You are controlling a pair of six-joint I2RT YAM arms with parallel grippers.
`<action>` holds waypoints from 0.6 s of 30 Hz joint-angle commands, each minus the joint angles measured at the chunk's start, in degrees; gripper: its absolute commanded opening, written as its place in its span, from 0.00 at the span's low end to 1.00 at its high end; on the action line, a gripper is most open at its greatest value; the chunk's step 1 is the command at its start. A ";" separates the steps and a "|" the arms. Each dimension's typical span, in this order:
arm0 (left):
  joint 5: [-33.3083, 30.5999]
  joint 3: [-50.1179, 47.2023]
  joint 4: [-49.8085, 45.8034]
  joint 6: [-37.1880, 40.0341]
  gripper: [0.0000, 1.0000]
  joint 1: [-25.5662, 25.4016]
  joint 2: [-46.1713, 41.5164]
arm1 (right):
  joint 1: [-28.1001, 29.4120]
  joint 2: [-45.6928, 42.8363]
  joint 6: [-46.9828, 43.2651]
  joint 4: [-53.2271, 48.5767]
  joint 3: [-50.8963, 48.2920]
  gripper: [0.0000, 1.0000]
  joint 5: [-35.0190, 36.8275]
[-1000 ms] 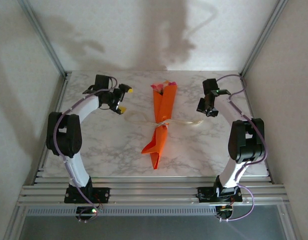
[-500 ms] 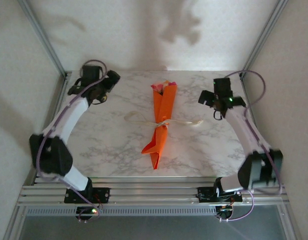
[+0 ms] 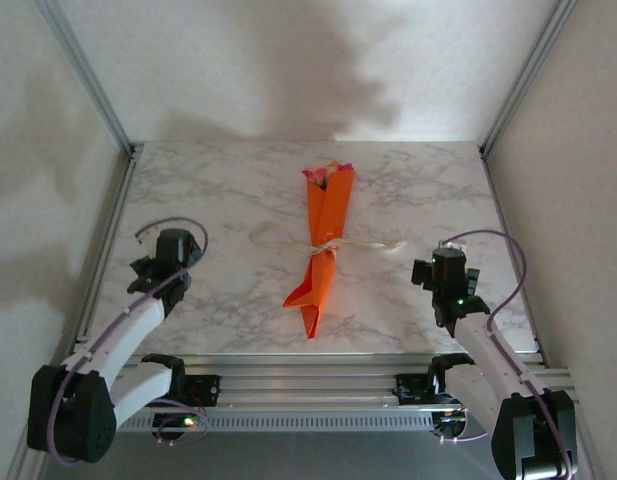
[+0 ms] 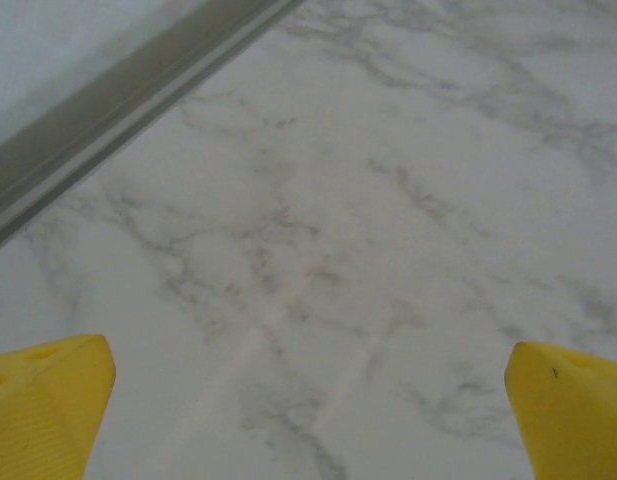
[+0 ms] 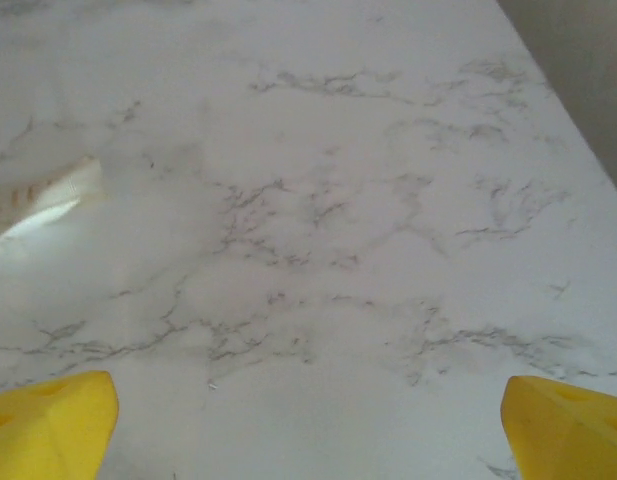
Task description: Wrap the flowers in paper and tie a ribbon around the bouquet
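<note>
Top view: the bouquet [image 3: 324,235] lies flat at mid-desk [image 3: 218,190], long axis running near to far, wide end away from me. Pink flowers [image 3: 322,175] show at that far end. The orange paper [image 3: 329,205] forms a narrow cone and flares again at the near end. The ribbon [image 3: 326,244] cinches the cone at about mid-length, with loose tails trailing left and right on the marble. My left fingers [image 3: 171,248] hang over the near-left part of the desk and my right fingers [image 3: 448,272] over the near-right part, both well apart from the bouquet. Left wrist view: two yellow fingertips [image 4: 48,400] sit at opposite lower corners, spread wide, released, with bare marble between them. A grey metal rail [image 4: 118,90] crosses the upper left. Right wrist view: yellow fingertips [image 5: 50,415] again at opposite lower corners, released and grasping nothing. A pale ribbon tail lies on the marble at the left edge, well ahead of the tips.
</note>
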 commanded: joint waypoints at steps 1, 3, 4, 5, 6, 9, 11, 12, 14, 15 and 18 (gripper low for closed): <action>-2.16 -7.56 21.13 6.77 1.00 0.97 -5.14 | -0.31 2.75 -1.90 12.98 -1.59 0.99 -2.41; -1.32 -12.80 30.00 8.99 1.00 1.48 -5.73 | -0.40 6.20 -1.80 17.25 -2.45 0.99 -3.33; -1.21 -14.79 34.56 9.94 1.00 2.02 -5.13 | -0.58 8.16 -2.47 18.17 -1.75 0.99 -4.32; 0.27 -16.40 38.52 10.25 1.00 3.00 -3.96 | -0.60 10.22 -3.24 20.67 -1.44 0.99 -5.01; 2.26 -17.20 40.61 10.13 1.00 3.97 -2.63 | -0.64 12.00 -3.44 22.10 -0.93 0.99 -5.50; 8.43 -19.13 49.40 9.56 1.00 7.98 3.74 | -1.71 18.15 -4.78 30.56 0.30 0.99 -8.69; 11.45 -18.07 55.09 10.70 1.00 9.88 8.87 | -2.50 22.73 -4.94 35.24 1.89 0.99 -11.22; 12.27 -17.42 57.76 11.12 1.00 10.29 11.27 | -2.81 24.61 -5.13 36.87 2.59 0.99 -11.73; 14.86 -14.98 62.61 12.11 1.00 11.49 17.07 | -3.31 28.40 -5.32 41.00 3.78 0.99 -12.70; 16.17 -13.65 63.61 12.56 1.00 11.95 19.78 | -3.60 29.94 -5.95 42.15 5.22 0.99 -13.53; 17.74 -10.01 67.11 14.52 1.00 12.85 26.53 | -4.52 34.53 -6.56 43.77 7.56 0.99 -15.17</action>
